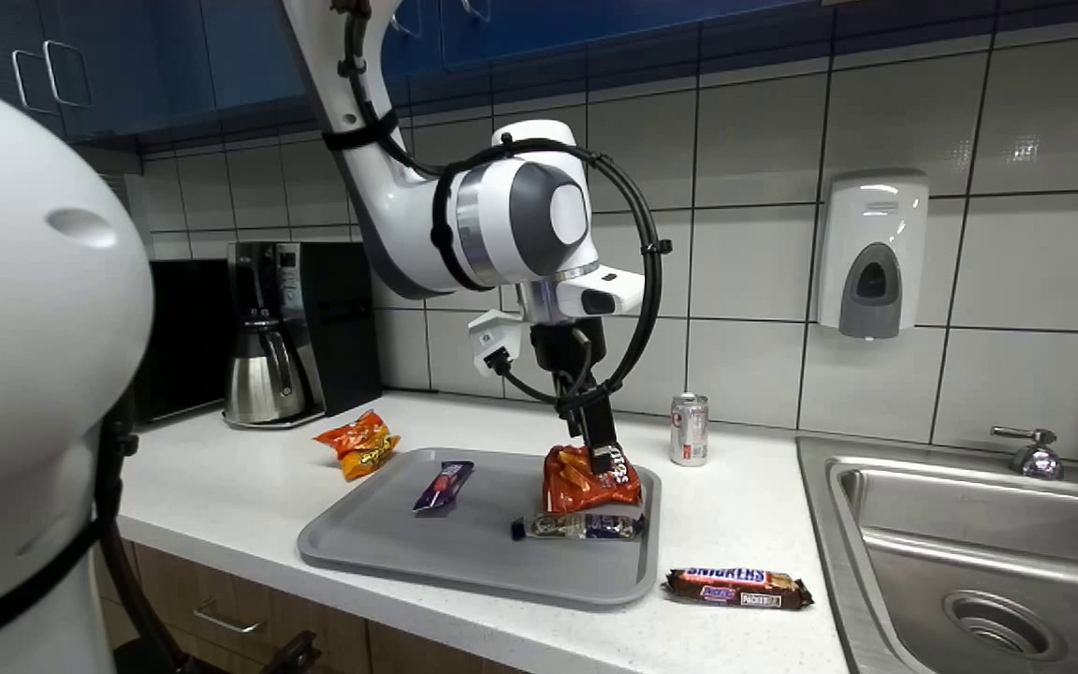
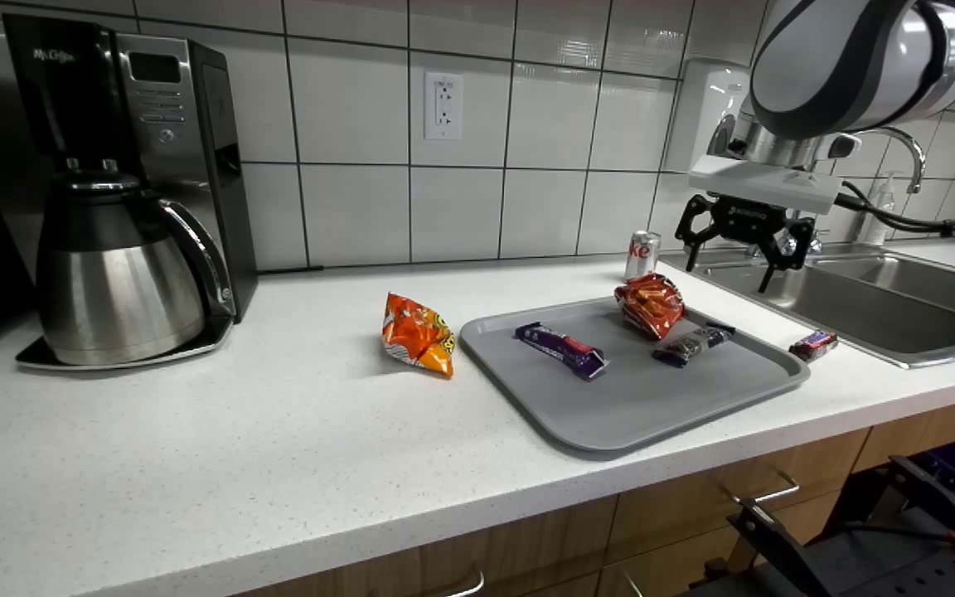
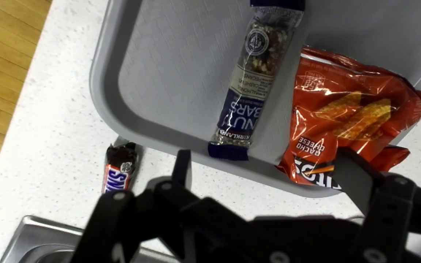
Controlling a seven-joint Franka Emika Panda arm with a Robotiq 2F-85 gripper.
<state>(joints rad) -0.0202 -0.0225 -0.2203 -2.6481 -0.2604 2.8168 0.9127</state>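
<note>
While my gripper (image 2: 728,269) hung above the counter (image 2: 320,456), just past the edge of the tray (image 2: 610,419), its jaws stood wide apart and I held nothing. Nearest in an exterior view was the chip bag (image 2: 650,305), red, with a gap between us; in the wrist view one finger (image 3: 358,179) hid some of its lettering. The bag sat at a tray corner, partly over the rim. Beside it lay the nut bar (image 3: 254,76), slightly apart, one end up on the rim. Snickers (image 1: 738,588) was on the counter, between tray and sink (image 1: 843,552). Silver can (image 1: 689,431) stood upright behind the chip bag, off the tray. Purple bar (image 2: 560,350) lay farther along the tray. Orange bag (image 2: 418,333) rested on the counter near that end. Farther off, I had the soap dispenser (image 1: 876,253) on the tiled wall (image 1: 754,253) and the coffee maker (image 2: 171,124) beyond the orange bag.
</note>
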